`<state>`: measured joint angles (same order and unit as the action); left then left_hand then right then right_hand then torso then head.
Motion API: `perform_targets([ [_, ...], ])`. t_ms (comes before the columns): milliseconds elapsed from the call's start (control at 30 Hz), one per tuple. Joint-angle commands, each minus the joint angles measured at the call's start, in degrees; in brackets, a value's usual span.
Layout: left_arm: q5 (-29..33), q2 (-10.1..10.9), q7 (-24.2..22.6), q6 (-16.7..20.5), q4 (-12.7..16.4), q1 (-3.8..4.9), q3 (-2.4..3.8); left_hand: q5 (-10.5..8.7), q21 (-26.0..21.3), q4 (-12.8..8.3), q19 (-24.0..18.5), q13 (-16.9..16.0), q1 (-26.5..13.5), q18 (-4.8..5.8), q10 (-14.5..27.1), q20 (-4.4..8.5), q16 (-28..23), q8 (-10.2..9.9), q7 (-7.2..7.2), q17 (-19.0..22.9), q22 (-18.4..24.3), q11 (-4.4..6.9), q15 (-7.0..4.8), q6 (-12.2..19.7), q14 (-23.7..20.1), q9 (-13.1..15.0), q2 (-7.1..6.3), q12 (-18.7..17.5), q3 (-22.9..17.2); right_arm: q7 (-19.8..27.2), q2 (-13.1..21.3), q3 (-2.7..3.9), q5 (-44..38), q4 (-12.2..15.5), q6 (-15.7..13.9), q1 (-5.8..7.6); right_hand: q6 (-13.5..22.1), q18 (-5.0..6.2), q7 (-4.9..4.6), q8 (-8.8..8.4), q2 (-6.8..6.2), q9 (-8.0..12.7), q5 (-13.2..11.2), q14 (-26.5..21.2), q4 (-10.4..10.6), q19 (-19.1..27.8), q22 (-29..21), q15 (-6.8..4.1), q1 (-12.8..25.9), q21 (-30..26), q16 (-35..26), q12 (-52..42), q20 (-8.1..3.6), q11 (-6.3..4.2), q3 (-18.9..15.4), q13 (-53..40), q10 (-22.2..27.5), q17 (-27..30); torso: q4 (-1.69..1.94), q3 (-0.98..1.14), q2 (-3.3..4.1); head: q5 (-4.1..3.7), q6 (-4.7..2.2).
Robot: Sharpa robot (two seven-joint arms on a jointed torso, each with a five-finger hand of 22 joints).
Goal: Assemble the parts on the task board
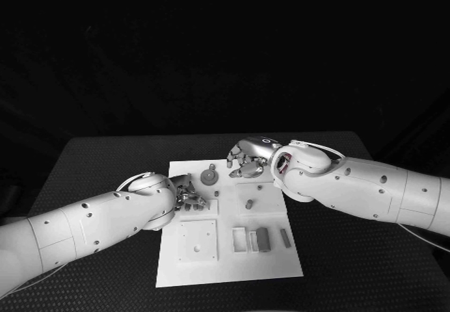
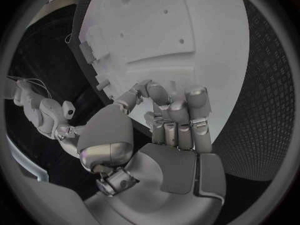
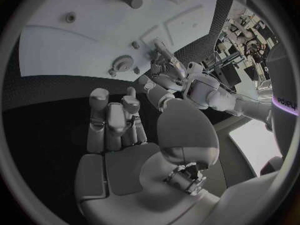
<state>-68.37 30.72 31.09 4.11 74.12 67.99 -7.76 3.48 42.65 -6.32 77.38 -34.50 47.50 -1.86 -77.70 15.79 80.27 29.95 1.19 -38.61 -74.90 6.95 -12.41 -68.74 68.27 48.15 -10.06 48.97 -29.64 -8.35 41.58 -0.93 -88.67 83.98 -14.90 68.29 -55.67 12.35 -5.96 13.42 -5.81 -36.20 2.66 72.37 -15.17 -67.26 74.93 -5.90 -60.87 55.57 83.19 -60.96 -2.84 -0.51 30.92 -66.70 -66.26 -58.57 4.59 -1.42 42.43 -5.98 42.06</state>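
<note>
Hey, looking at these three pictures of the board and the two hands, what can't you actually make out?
- Head view: the left silver hand covers the white task board beneath it; whether it holds a part is hidden by its fingers.
- Left wrist view: the curled fingers block whatever lies under them.
- Head view: the right silver hand hides the board's far edge.
- Right wrist view: the small grey gear is too small to tell if seated.

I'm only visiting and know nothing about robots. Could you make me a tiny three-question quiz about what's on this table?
1. True or false: the flat white task board lies on a black table.
2. Which silver hand is over the board's far edge? A) left hand B) right hand
3. Fill in: the small toothed gear part lies between the two ____.

Key: 1 true; 2 B; 3 hands.
</note>
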Motion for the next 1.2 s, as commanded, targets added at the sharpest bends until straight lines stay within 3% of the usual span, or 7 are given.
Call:
perform_targets([
  [33, 1.0, -0.1, -0.9, -0.4, 0.1, -0.10, -0.05, -0.40, -0.2, 0.6, -0.2, -0.1, -0.6, -2.65, 0.3, 0.06, -0.1, -0.1, 0.04, -0.1, -1.0, 0.06, -0.26, 0.6, -0.4, 0.1, -0.22, 0.1, 0.1, 0.0, -0.1, 0.03, -0.2, 0.0, 0.6, -0.02, -0.1, 2.64, -0.51, -0.40, -0.16, -0.1, 0.1, -0.3, 0.3, 0.0, 0.5, -0.13, 0.5, -0.3, -0.2, 0.3, -0.57, 0.55, 0.1, 0.0, 0.0, 0.1, 0.01, -0.01, -0.04, 0.01, 0.06],
  [267, 1.2, 0.0, -0.9, -0.4, 0.0, -0.10, -0.05, -0.54, -0.2, 1.1, -0.2, -0.1, -1.0, -2.68, 0.4, 0.07, -0.1, -0.1, 0.04, -0.1, -1.0, 0.07, -0.27, 0.6, -0.4, 0.2, -0.63, 0.2, 0.2, 0.0, -0.1, 0.03, -0.2, 0.0, 0.7, -0.02, -0.1, 2.64, -0.51, -0.40, -0.16, -0.1, 0.1, -0.2, 0.3, 0.0, 0.5, -0.13, 0.5, -0.3, -0.2, 0.3, -0.57, 0.55, 0.1, 0.0, 0.0, 0.0, -0.02, 0.01, 0.00, 0.00, 0.06],
  [467, 1.4, 0.3, -0.9, -0.2, -0.2, -0.10, -0.05, -0.71, -0.2, 2.7, -0.2, -0.3, -2.2, -2.77, 0.4, 0.07, 0.0, 0.0, 0.03, -0.3, -1.0, 0.06, -0.27, 0.7, -0.6, 0.4, -1.97, 0.3, 0.3, 0.0, -0.1, 0.03, -0.2, -0.1, 0.6, -0.02, -0.1, 2.64, -0.51, -0.40, -0.17, -0.1, 0.1, -0.3, 0.3, 0.0, 0.5, -0.12, 0.5, -0.3, -0.2, 0.3, -0.57, 0.55, 0.1, 0.0, 0.0, 0.1, -0.01, 0.02, -0.01, 0.03, 0.05],
  [533, 1.4, 0.4, -0.9, -0.1, -0.3, -0.10, -0.05, -0.71, 0.0, -0.2, -0.9, -0.6, -3.3, -2.99, 0.8, 0.17, 0.3, 0.2, 0.07, -0.5, -1.2, 0.09, -0.27, 1.1, -1.0, 1.0, 0.57, 0.4, 5.3, 0.0, -0.1, 0.03, -0.2, -0.1, 0.6, -0.02, -0.1, 2.65, -0.51, -0.41, -0.17, -0.1, 0.1, -0.3, 0.3, 0.0, 0.5, -0.12, 0.5, -0.3, -0.2, 0.3, -0.57, 0.55, 0.1, 0.0, 0.0, 0.1, -0.02, 0.03, -0.02, 0.03, 0.05],
  [767, 2.3, 0.8, -1.5, 0.3, -0.3, -0.10, -0.04, -0.72, -0.3, -1.3, -1.3, -0.7, -6.7, -3.37, 0.8, 0.20, 0.3, 0.0, 0.29, -0.6, -1.0, 0.32, -0.55, 1.1, -1.1, 1.1, 1.34, 0.4, 10.1, 0.0, -0.1, 0.03, -0.2, -0.2, 0.6, -0.02, -0.1, 2.64, -0.52, -0.42, -0.17, -0.1, 0.1, -0.3, 0.3, 0.0, 0.5, -0.12, 0.5, -0.3, -0.2, 0.4, -0.56, 0.56, 0.1, 0.0, 0.0, 0.0, 0.06, -0.02, -0.03, 0.01, 0.02],
  [967, 4.8, 1.3, -2.0, 1.0, -0.2, -0.10, 0.15, -0.70, -0.6, 0.7, -1.4, -0.7, -9.9, -3.75, 0.8, 0.28, 0.2, -0.2, 0.46, -0.6, -0.8, 0.50, -0.76, 1.0, -1.2, 1.1, -0.03, 0.3, 11.1, 0.1, -0.1, 0.03, -0.2, -0.3, 0.6, -0.02, -0.1, 2.64, -0.52, -0.42, -0.17, -0.1, 0.1, -0.2, 0.3, 0.0, 0.5, -0.12, 0.5, -0.3, -0.2, 0.4, -0.56, 0.56, 0.1, 0.0, 0.0, 0.0, 0.04, -0.03, -0.03, -0.01, 0.00],
  [1200, 9.1, 3.2, -3.4, 2.0, 1.2, 0.05, 2.98, -0.69, -1.1, 2.4, -2.0, -0.5, -10.3, -4.09, 1.7, 0.17, -0.3, -0.8, 0.17, -0.4, -0.7, 0.33, -0.72, 1.9, -1.8, 1.1, -0.27, -0.3, 10.3, 0.1, 0.1, 0.03, -0.2, -0.5, 0.4, -0.02, 0.0, 2.65, -0.52, -0.43, -0.20, -0.1, 0.1, -0.3, 0.3, 0.0, 0.5, -0.12, 0.5, -0.3, -0.2, 0.4, -0.56, 0.56, 0.1, 0.0, 0.0, 0.1, 0.01, -0.01, -0.02, -0.05, -0.19],
])
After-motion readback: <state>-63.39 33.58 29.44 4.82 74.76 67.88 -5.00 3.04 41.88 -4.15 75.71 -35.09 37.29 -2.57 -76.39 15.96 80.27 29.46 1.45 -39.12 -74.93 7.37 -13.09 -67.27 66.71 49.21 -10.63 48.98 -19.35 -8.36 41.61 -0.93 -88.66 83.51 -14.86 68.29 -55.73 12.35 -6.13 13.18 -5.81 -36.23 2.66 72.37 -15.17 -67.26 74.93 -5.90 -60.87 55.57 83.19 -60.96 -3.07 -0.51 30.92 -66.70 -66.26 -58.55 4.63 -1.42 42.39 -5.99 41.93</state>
